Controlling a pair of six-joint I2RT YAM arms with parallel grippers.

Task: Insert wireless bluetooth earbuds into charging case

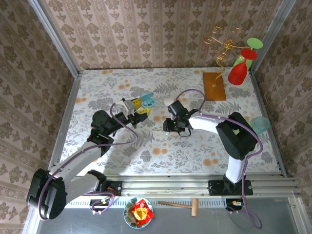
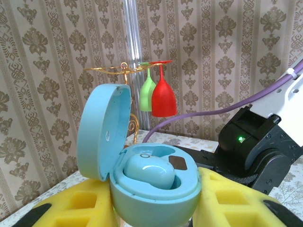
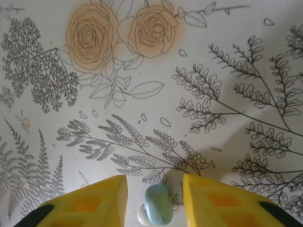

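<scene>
The floral surface [image 3: 213,71] looks flat and smooth, so anything small that is pushed off-centre on it is likely to be skidded away. The open light blue charging case [image 2: 156,191] is clamped between the left fingers [image 2: 232,198] with its lid [image 2: 102,132] tipped back. One seated earbud [image 2: 147,171] is already lodged in it, and the bay [image 2: 177,163] beside that appears free. Insertion could be spoiled if the case were tilted or the lid knocked by the other arm. The right fingers [image 3: 90,203] are set apart either side of a pale blue earbud [image 3: 158,204] lying on the surface, with a gap on both sides, so nothing is gripped. So small and rounded a shell may be squeezed out, or lifted in an orientation unfit for the bay. No brand or lettering can be read; only a small ring mark [image 2: 143,155] is made out inside the case.
</scene>
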